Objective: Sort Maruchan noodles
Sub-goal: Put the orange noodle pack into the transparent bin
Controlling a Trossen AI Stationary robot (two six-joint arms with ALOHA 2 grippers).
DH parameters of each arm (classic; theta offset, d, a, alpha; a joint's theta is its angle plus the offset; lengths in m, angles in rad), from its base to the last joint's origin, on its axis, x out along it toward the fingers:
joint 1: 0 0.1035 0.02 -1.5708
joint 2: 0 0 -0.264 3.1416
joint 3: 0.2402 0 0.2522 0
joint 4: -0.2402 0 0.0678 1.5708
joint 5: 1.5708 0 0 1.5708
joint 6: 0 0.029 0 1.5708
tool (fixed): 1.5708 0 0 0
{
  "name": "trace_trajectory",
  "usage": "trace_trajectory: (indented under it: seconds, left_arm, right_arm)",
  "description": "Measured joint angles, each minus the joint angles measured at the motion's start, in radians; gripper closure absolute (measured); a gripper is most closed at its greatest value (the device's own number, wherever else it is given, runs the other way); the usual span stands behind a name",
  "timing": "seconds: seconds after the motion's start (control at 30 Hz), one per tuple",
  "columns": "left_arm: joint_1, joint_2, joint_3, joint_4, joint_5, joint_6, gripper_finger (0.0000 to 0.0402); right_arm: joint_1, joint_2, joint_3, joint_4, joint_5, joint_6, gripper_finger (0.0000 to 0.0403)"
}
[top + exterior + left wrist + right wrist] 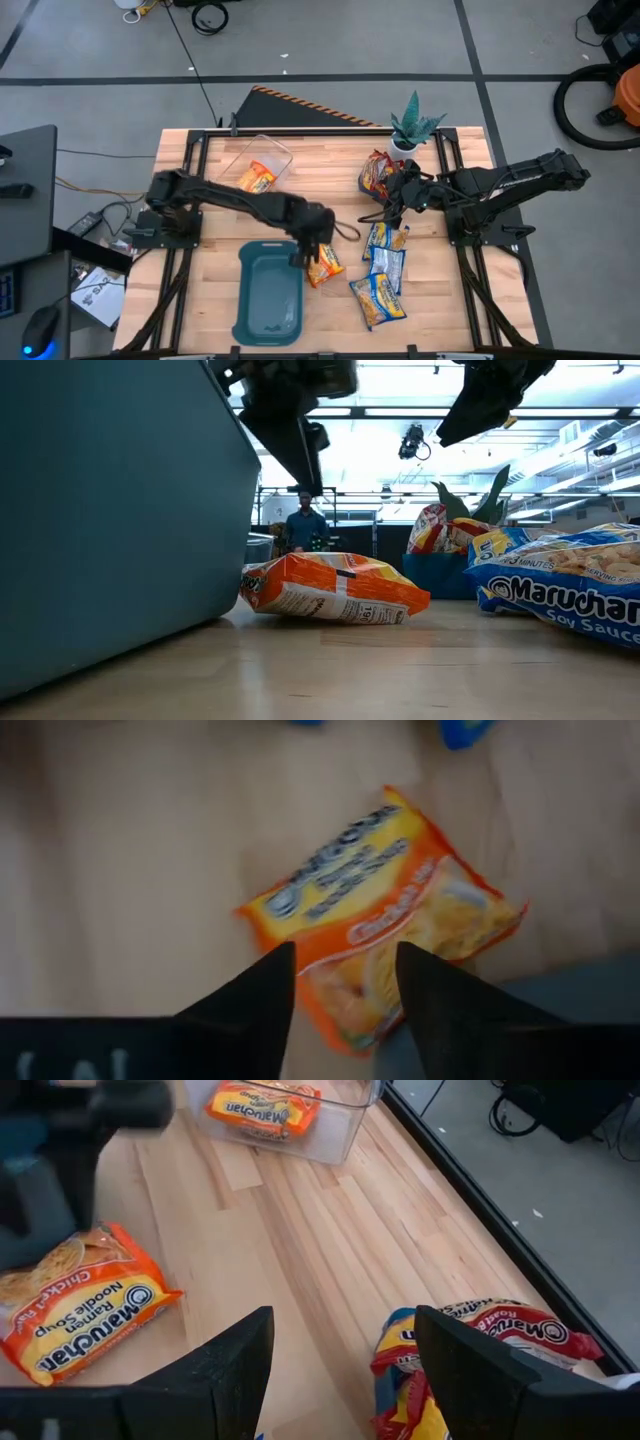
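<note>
As we look straight down, the left end effector (pixel 318 243) hangs over an orange Maruchan packet (pixel 325 266) beside the teal tray (pixel 268 295), with blue packets (pixel 382 270) nearby on the counter (pixel 200 285). From its wrist, we see spread, empty fingers (pixel 255 1000). Only the right wrist view shows the right end effector (pixel 345 1370) partly open and empty, red packets (pixel 480 1350) beneath, and another orange packet in the clear tub (pixel 300 1115).

Teal tray (pixel 262 318) crowds the orange packet (pixel 325 266); bare wood beyond.
</note>
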Motion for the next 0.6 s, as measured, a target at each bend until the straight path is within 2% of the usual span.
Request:
trace_trajectory:
  seconds: [0.17,0.27,0.6]
  left_arm:
    - [-0.046,0.091,0.048,-0.014,-0.002,0.075,0.0177]
    - [-0.055,0.125,0.053,-0.011,-0.01,0.086,0.017]
    - [-0.055,0.162,0.053,-0.062,-0.014,0.13,0.0212]
  right_arm:
    - [0.0,0.0,0.0,0.0,0.0,-0.006,0.0154]
    - [0.0,0.0,0.0,0.001,0.0,-0.005,0.0154]
    - [0.0,0.0,0.0,0.014,-0.008,-0.005,0.0154]
